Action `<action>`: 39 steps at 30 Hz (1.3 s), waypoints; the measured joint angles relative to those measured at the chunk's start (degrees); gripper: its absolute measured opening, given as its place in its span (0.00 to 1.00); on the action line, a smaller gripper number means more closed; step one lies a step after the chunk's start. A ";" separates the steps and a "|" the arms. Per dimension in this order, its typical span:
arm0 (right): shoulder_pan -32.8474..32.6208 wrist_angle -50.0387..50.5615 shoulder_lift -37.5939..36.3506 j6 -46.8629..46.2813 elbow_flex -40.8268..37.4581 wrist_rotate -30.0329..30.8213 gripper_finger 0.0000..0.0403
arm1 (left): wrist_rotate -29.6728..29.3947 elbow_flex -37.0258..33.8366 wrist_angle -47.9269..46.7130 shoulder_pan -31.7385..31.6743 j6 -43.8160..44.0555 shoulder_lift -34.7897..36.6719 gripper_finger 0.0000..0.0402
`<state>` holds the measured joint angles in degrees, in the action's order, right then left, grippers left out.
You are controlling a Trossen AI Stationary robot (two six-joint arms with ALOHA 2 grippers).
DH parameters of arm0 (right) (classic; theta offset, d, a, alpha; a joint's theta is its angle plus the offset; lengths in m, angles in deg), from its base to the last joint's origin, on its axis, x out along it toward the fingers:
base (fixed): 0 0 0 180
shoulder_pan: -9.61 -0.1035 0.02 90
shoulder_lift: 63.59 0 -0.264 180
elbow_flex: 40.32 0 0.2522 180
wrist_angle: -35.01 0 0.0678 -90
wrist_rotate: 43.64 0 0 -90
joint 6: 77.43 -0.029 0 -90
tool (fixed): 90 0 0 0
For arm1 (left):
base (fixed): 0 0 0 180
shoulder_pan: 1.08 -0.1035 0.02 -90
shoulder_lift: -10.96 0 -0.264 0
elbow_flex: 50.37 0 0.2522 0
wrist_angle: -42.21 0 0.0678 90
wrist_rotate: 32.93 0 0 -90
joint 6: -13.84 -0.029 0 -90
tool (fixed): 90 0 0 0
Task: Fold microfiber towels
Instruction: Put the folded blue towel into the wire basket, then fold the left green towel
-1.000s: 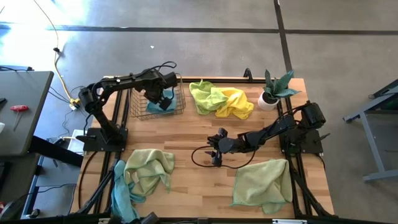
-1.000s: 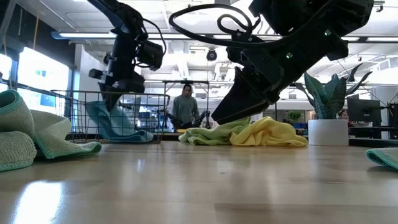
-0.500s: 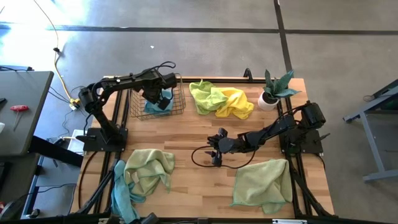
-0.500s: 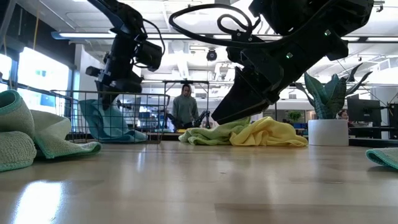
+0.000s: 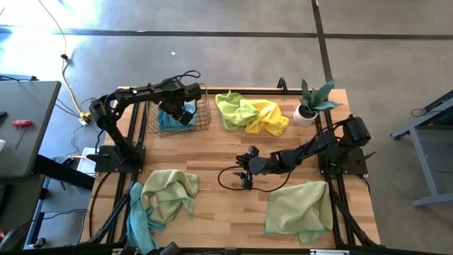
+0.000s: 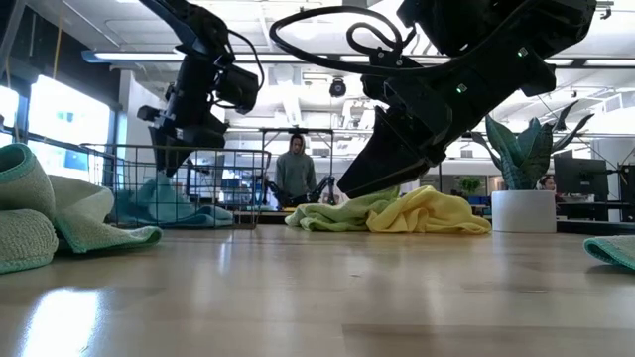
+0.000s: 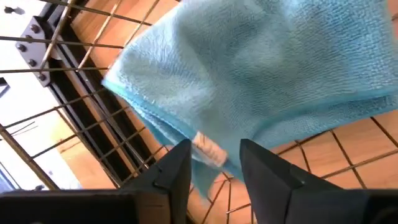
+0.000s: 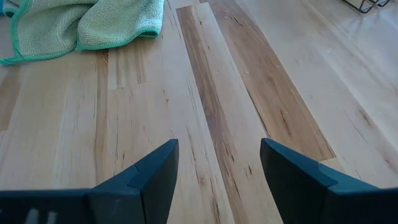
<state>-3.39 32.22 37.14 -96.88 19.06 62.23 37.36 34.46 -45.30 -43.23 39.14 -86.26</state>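
From above, your left hand hangs over the wire basket at the far left, where the blue towel lies, while your right hand waits mid-tabletop, fingers wide apart. At table level the blue towel sits heaped in the basket, free of the left hand. Your left wrist view shows the fingers parted just above that towel, gripping nothing.

No readable text; tag on blue towel illegible.
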 joint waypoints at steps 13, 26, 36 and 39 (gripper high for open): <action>0.01 0.00 0.00 -0.01 0.00 0.00 0.55 | -9.99 -0.02 0.09 0.47 6.46 -0.05 0.32; 0.01 0.00 0.00 0.01 0.00 0.02 0.55 | -8.94 6.49 3.86 16.35 3.61 4.45 0.32; 0.01 -0.90 0.02 0.01 0.00 0.11 0.55 | -3.03 6.86 4.69 43.90 15.72 6.30 0.32; -0.01 -0.83 0.02 0.01 0.00 0.13 0.55 | -3.07 6.84 4.67 52.34 20.94 5.23 0.32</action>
<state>-3.41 31.39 37.16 -96.87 19.06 62.37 34.29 41.30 -40.63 9.10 60.08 -81.04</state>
